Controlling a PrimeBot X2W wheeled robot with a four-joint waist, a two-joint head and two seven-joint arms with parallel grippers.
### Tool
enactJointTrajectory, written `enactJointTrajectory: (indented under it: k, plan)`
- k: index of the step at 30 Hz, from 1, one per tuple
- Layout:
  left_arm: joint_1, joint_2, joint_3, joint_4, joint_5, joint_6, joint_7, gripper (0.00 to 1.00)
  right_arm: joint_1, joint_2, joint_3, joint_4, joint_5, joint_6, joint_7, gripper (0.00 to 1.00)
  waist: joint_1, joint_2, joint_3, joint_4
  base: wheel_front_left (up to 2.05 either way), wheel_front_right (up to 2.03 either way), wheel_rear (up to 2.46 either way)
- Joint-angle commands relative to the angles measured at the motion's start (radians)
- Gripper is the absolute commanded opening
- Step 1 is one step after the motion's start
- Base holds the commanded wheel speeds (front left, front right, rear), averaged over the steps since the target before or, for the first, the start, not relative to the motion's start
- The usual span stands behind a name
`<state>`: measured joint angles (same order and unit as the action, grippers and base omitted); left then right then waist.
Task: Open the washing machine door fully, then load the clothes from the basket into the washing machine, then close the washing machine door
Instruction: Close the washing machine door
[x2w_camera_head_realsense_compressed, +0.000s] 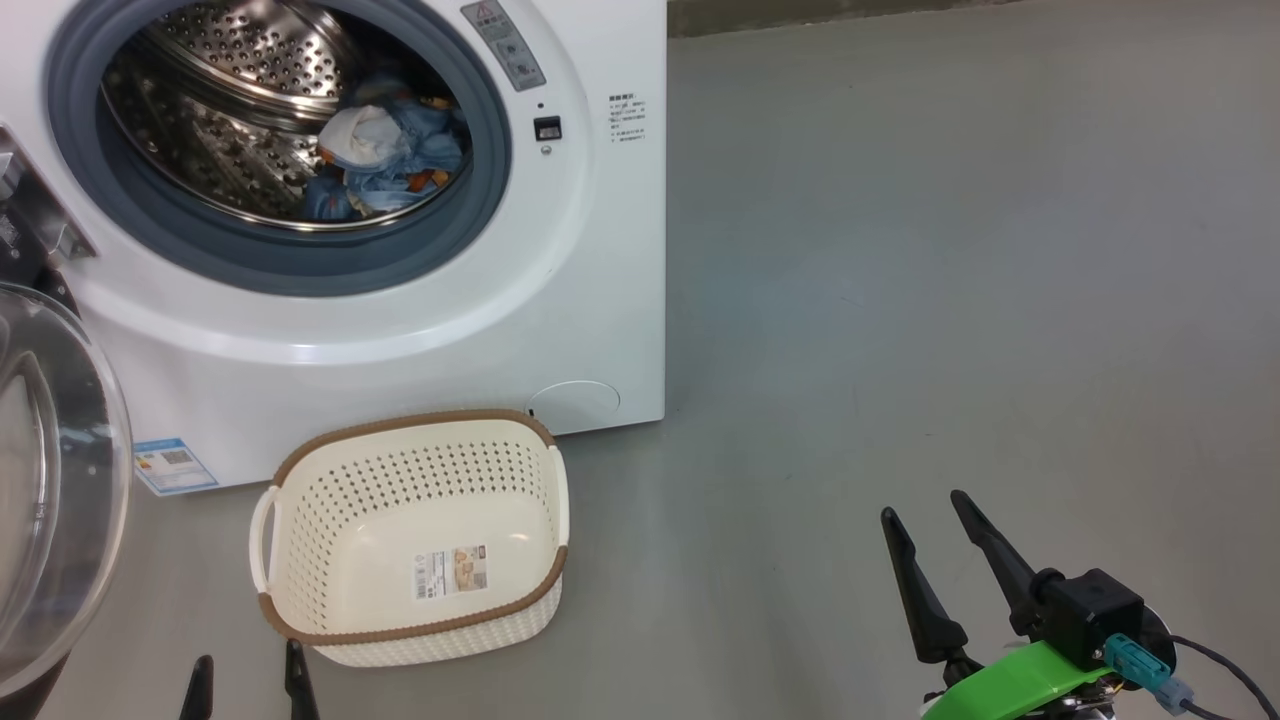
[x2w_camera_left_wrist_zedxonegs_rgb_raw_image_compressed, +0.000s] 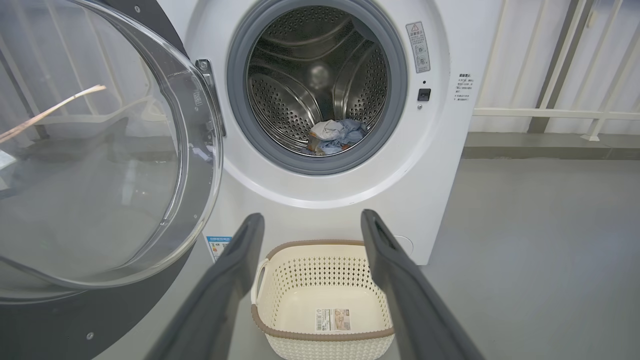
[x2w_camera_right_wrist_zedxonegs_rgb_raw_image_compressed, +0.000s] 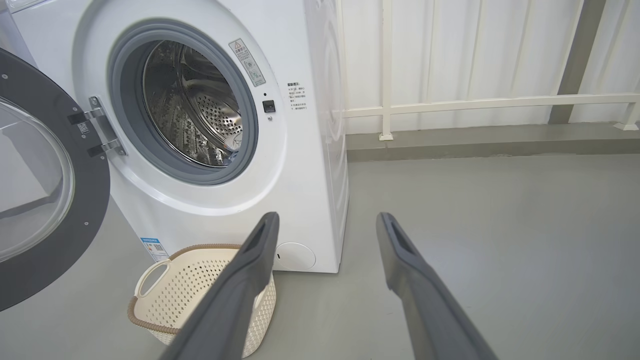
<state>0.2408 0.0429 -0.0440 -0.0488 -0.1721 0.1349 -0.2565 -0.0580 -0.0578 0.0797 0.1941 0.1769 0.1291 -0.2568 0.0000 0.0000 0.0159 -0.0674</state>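
Lying in the washing machine (x2w_camera_head_realsense_compressed: 600, 300), the clothes (x2w_camera_head_realsense_compressed: 390, 150) form a heap (the basket (x2w_camera_head_realsense_compressed: 400, 422) stands before it); left gripper (x2w_camera_left_wrist_zedxonegs_rgb_raw_image_compressed: 311, 217) and right gripper (x2w_camera_head_realsense_compressed: 925, 506) gape wide, holding nothing.

Right gripper (x2w_camera_head_realsense_compressed: 922, 505): two long black fingers tapering to points.
Wrist block (x2w_camera_head_realsense_compressed: 1090, 610): black, boxy.
Bracket (x2w_camera_head_realsense_compressed: 1010, 682): bright green plastic, rounded.
Connector (x2w_camera_head_realsense_compressed: 1135, 660): teal, with a pale blue end.
Cable (x2w_camera_head_realsense_compressed: 1225, 672): thin, dark.
Left gripper (x2w_camera_head_realsense_compressed: 248, 652): black pointed tips.
Fingers (x2w_camera_left_wrist_zedxonegs_rgb_raw_image_compressed: 400, 285): matte dark grey up close, with a shallow groove near the tip.
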Motion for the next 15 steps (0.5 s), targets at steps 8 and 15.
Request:
enactJointTrajectory:
  k: [8, 15]
  plan:
    - [-0.034, 0.007, 0.029, -0.032, -0.016, -0.013, -0.005, 1.00, -0.002, 0.003, 0.012, -0.026, -0.030, 0.002, -0.005, 1.00, 0.0000, 0.0000, -0.005, 0.014, 0.00, 0.00, 0.00]
    - [-0.030, 0.007, 0.035, -0.038, -0.030, 0.003, -0.005, 1.00, 0.003, 0.005, -0.018, -0.049, -0.056, 0.002, -0.005, 1.00, 0.0000, 0.0000, -0.007, 0.064, 0.00, 0.00, 0.00]
